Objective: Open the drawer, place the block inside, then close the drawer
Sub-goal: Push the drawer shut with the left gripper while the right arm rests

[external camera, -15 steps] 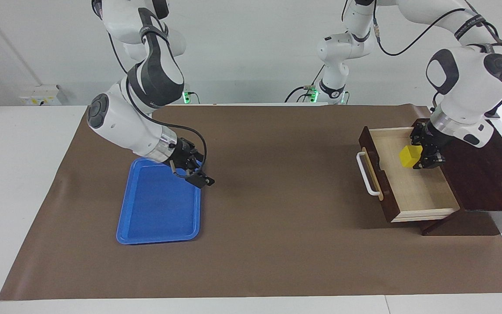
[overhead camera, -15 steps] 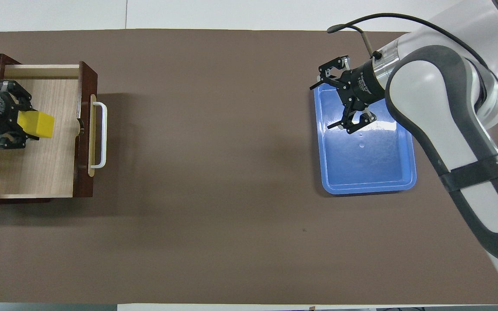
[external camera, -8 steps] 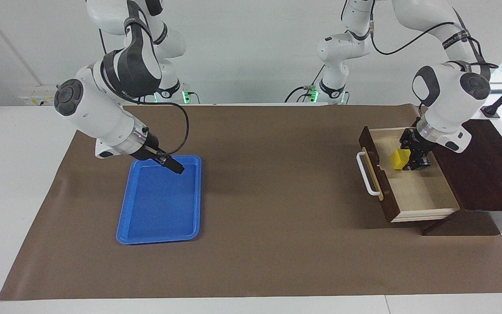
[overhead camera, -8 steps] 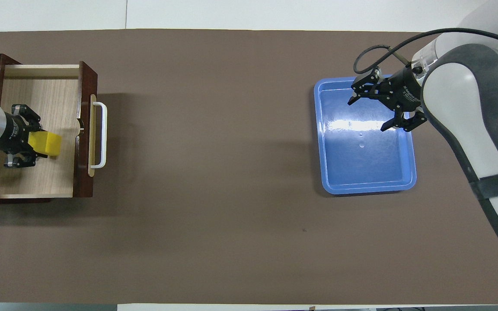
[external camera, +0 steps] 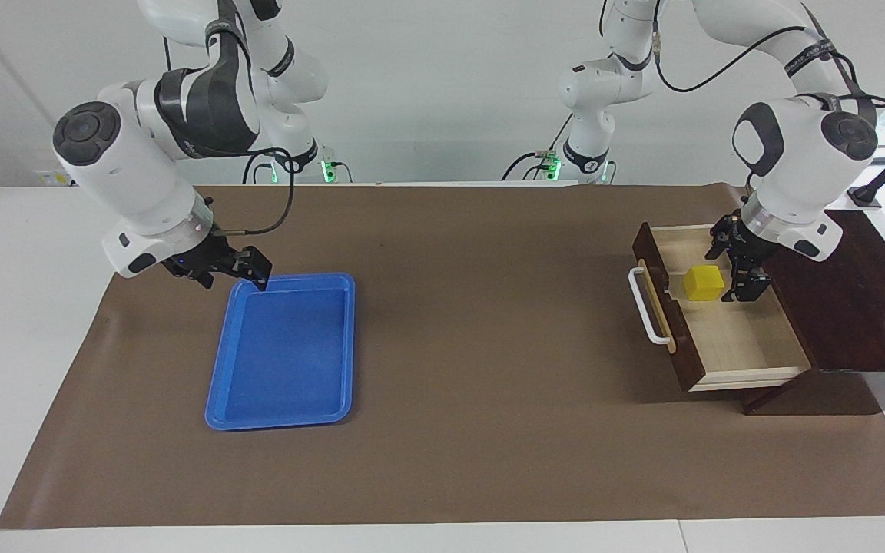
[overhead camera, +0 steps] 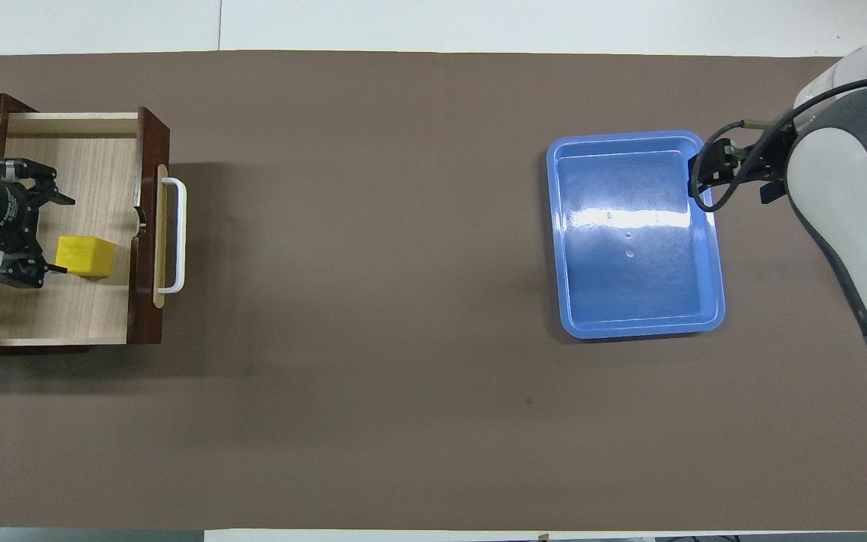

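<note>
The drawer (external camera: 727, 315) stands pulled out at the left arm's end of the worktop (external camera: 488, 346), its pale interior exposed. The small yellow block (external camera: 703, 283) rests inside it. The left gripper (external camera: 738, 265), fingers spread wide, hangs just beside the block. The right gripper (external camera: 246, 265), also spread wide, hovers over the blue tray's (external camera: 281, 392) rim.

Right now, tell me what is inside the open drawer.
The drawer holds the yellow block on its pale floor. The left hand, open, sits over the drawer beside the block, covering part of the floor.
</note>
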